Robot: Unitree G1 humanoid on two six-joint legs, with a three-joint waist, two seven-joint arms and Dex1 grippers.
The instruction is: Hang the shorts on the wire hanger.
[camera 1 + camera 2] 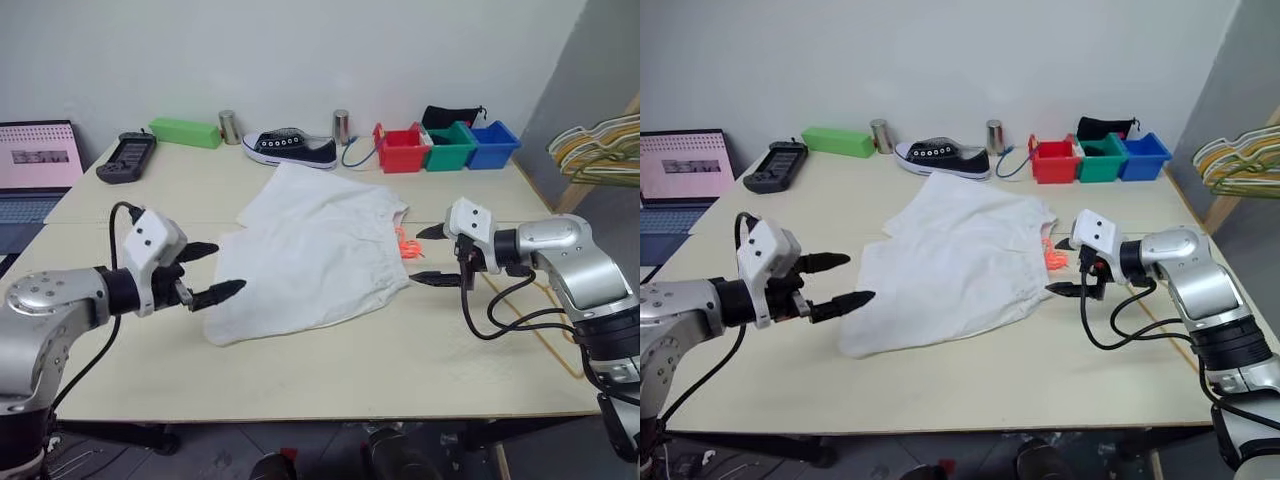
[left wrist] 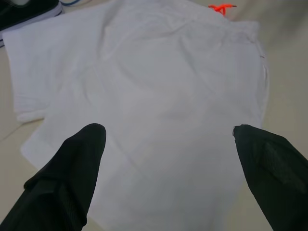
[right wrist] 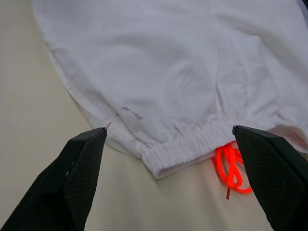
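White, thin fabric lies spread flat near the middle of the table (image 1: 300,370): the shorts (image 1: 310,255), with their gathered elastic waistband turned toward the table's right edge and the orange drawstring (image 1: 405,243) spilling out just beside it. The leg hems point toward the left edge and the far side. The left tool (image 1: 212,270) hangs just short of the near-left hem with its two black fingers spread wide and nothing between them; the right tool (image 1: 432,256) hangs just off the waistband, likewise spread wide and empty, the drawstring loops lying between and below its fingers in the right wrist view. A thin tan wire at the table's right edge, running under the right arm, may be the wire hanger (image 1: 560,350), though most of it is hidden. A bunch of pastel hangers (image 1: 600,148) hangs beyond the right edge. The cloth looks light and limp, so it will likely sag and fold wherever it is unsupported, and a single layer may slip from a shallow pinch. The waistband seems the best hold, being thicker and ridged; the cord is a poor handle, since pulling it would probably only cinch the waist.
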